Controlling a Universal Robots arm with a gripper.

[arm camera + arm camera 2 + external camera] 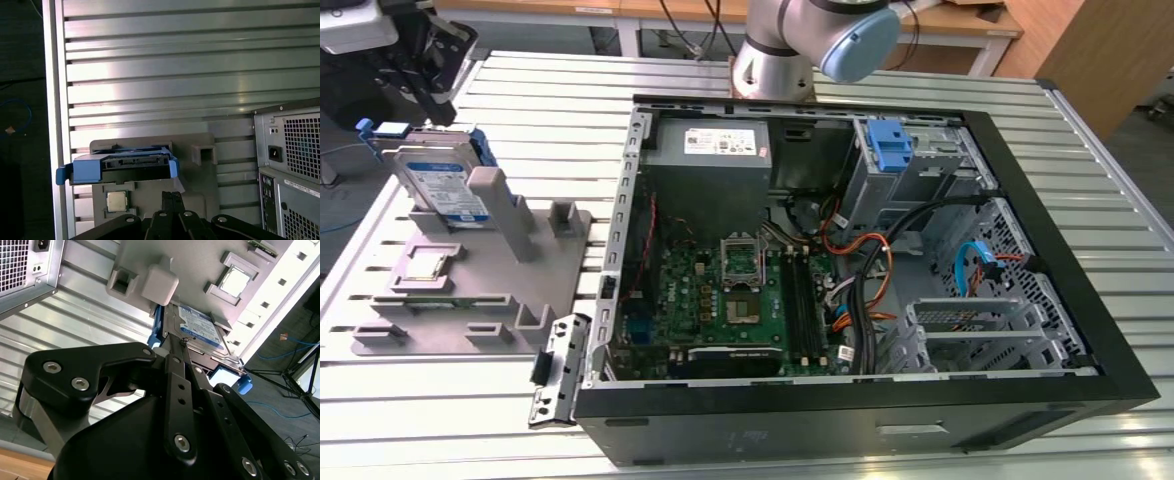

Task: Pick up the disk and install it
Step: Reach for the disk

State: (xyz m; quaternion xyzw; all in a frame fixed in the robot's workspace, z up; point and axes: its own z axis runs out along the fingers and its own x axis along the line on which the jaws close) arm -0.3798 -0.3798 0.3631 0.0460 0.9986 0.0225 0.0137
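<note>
**A:** How does the arm (790,45) stand?

**B:** It is bent over toward the exterior view's left. Its jaws are pressed together with nothing between them, and they hang just above the disk (440,185).

**A:** Where is the disk?

**B:** It stands on edge in the grey holder (494,270) on the table (560,80).

**A:** How much room is there?

**B:** The holder sits near the table's edge. Bare slats lie behind it, and the open computer case (1067,300) stands just beside it on the exterior view's right.

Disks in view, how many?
1. The disk stands on edge in the grey holder at the exterior view's left, beside the open computer case. More may be hidden inside the case's bays.
</note>
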